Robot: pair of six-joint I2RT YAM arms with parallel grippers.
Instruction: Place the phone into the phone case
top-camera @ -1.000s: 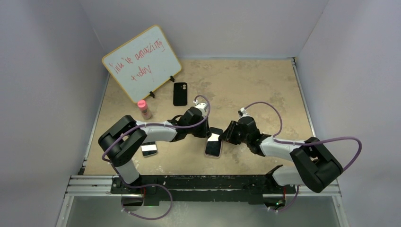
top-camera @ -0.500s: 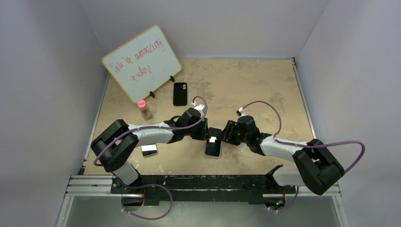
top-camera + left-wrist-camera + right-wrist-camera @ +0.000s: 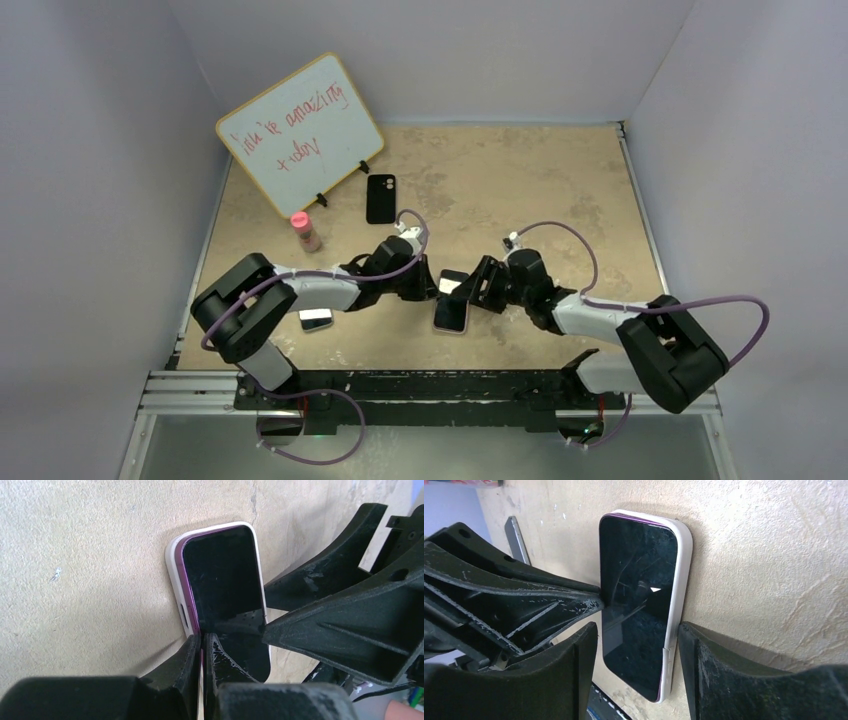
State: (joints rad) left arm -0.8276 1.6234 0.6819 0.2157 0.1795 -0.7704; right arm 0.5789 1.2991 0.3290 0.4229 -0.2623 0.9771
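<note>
**Phone lying in its white case: both grippers on it, centre-front of the table**

- The phone (image 3: pixel 452 312) lies screen up on the table (image 3: pixel 540 180), at 6 o'clock from the table's middle. Its long axis runs roughly 12 to 6, with a slight lean toward 1. It has a glossy black screen and a white rim, the case. The wrist views show a thin purple line between the two.
- The left gripper (image 3: pixel 436 288) comes in from 9 o'clock at the phone's far end. In the left wrist view its fingers (image 3: pixel 192 662) are pressed together with only a hairline slit between them, tips at the phone's long edge. A purple sliver shows in the slit. Can't tell whether they nip the rim or just butt against it.
- The right gripper (image 3: pixel 468 292) comes in from 3 o'clock at the same end. In the right wrist view its fingers are spread and straddle the phone's width. One finger (image 3: pixel 724 675) touches the white side rim and the other sits just beside the opposite screen edge. The left gripper's tip meets the phone edge just above that second finger.
- A separate black phone-shaped thing (image 3: pixel 380 198) lies flat at 11 o'clock from the phone, well apart, with its camera cutout at the far end.
- The whiteboard (image 3: pixel 300 135), with red writing, is propped in the table's 10–11 o'clock corner.
- A pink-capped bottle (image 3: pixel 306 232) stands upright at 10 o'clock from the phone.
- A second phone (image 3: pixel 317 320) sits at 9 o'clock from the phone, partly under the left arm.
</note>
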